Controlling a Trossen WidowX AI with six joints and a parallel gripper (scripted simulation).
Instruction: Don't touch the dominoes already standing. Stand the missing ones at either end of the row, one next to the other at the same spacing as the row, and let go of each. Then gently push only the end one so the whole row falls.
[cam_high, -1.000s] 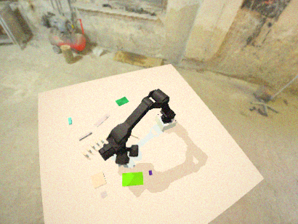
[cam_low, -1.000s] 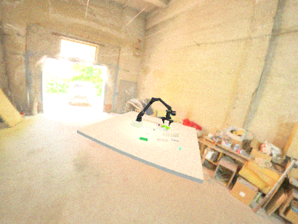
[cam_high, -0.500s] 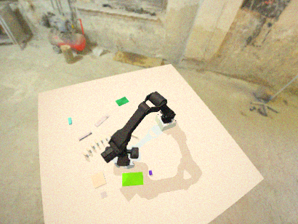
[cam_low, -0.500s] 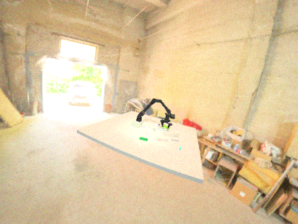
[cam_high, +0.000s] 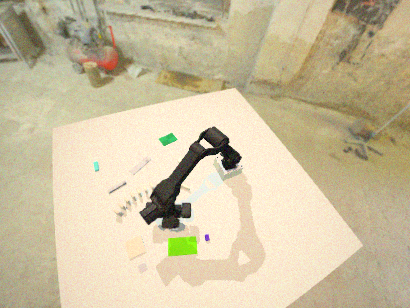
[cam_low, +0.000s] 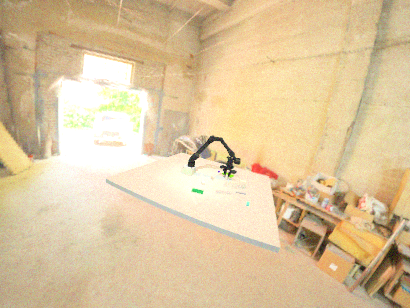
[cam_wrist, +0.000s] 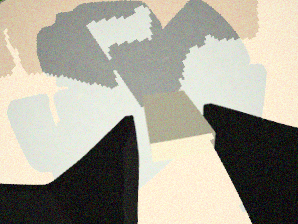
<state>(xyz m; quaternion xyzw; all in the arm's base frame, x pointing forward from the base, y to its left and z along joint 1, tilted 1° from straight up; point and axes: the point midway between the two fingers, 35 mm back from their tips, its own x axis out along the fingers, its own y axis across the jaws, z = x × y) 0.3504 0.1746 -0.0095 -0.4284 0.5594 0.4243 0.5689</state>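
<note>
A row of small beige dominoes (cam_high: 128, 204) stands to the left of the arm in the top view; the arm hides its right end. A loose domino (cam_wrist: 177, 119) stands upright between my fingers in the wrist view. My gripper (cam_high: 179, 218) (cam_low: 228, 172) (cam_wrist: 169, 117) points down at the table, its fingers partly closed around this domino. The right finger is close against its side, and a narrow gap shows on the left. Another thin beige piece (cam_high: 186, 188) shows just right of the arm.
A bright green rectangle (cam_high: 182, 246) and a small purple block (cam_high: 207, 237) are near the gripper. A beige square (cam_high: 135, 248) lies to their left. A dark bar (cam_high: 117, 187), a pinkish bar (cam_high: 140, 165), a teal block (cam_high: 96, 166) and a dark green rectangle (cam_high: 168, 139) lie beyond the row.
</note>
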